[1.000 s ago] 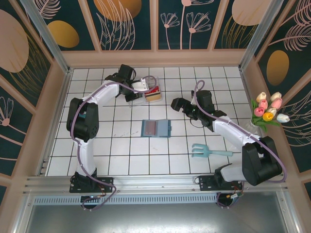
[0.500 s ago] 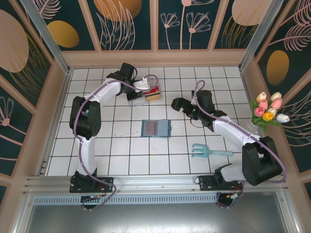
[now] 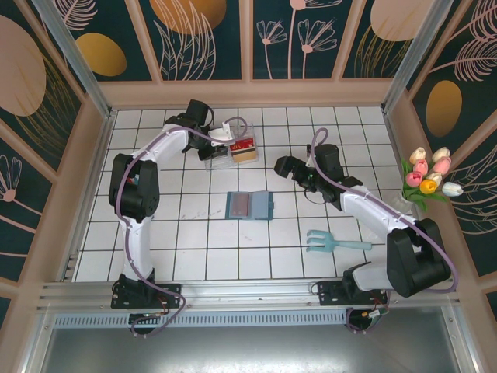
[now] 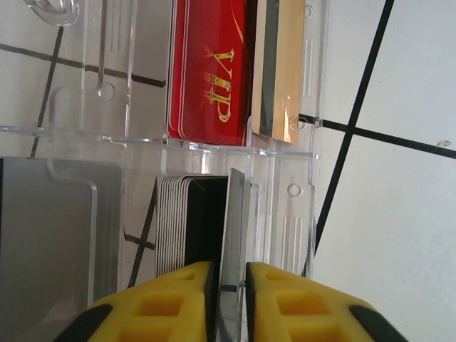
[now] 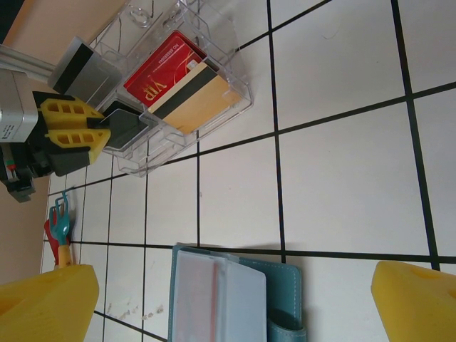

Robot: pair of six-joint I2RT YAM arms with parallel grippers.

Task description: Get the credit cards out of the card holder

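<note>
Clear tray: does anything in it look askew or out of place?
One grey card stands on edge between the fingers of the left claw, beside the dark stack in the clear tray, while the red card and gold card lie flat. Nothing looks spilled or damaged.

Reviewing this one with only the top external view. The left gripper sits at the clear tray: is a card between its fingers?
Observer: Yes. On the left wrist view a thin grey card stands edge-on between the fingers of the left gripper, beside a stack of dark cards in the clear tray.
Operator: What's printed on the red one?
Observer: The red card reads VIP in gold letters.
Operator: And the other arm?
Observer: The right gripper is wide open; its yellow fingers frame the card holder, lying open below.
</note>
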